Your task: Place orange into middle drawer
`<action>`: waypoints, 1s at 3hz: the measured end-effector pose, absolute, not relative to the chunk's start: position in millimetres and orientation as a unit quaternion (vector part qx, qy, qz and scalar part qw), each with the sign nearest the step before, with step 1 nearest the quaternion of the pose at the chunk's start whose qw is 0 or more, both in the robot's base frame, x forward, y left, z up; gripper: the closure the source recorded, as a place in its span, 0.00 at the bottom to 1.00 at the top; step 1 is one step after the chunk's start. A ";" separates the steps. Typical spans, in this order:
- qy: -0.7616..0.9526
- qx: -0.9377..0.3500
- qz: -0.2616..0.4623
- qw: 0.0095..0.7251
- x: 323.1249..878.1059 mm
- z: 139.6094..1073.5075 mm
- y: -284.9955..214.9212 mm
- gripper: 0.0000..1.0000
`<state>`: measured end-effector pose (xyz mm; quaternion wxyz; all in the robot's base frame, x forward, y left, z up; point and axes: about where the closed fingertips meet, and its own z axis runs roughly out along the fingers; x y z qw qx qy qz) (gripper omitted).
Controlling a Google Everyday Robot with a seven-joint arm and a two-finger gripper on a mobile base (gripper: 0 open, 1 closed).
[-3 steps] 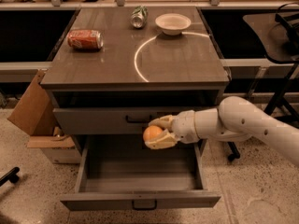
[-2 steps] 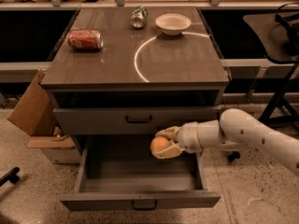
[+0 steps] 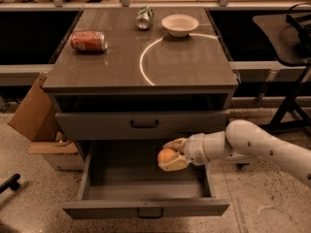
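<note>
1. Since a second ago, the orange (image 3: 165, 155) has come down with my jaws from level with the upper drawer front (image 3: 97, 125) to low inside the open middle drawer (image 3: 121, 181), towards its right side
2. Those jaws are clamped on the orange, one finger over it and one beneath, so the round fruit cannot roll away before I release it
3. My arm (image 3: 262, 147) reaches in from the right, over the drawer's right wall, keeping clear of the pulled-out front
4. By my judgement the orange hangs just above the drawer floor, so a little lowering and then a release remain
5. Up on the surface (image 3: 189, 67), the red soda can (image 3: 88, 41) and the bowl (image 3: 180, 24) lie where they were
</note>
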<state>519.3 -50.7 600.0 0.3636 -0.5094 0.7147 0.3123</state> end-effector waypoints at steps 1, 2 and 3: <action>0.719 -0.506 0.315 0.358 520.2 591.5 -49.1 1.00; 0.739 -0.492 0.305 0.344 522.4 562.0 -53.5 1.00; 0.761 -0.470 0.291 0.341 525.9 535.8 -59.2 1.00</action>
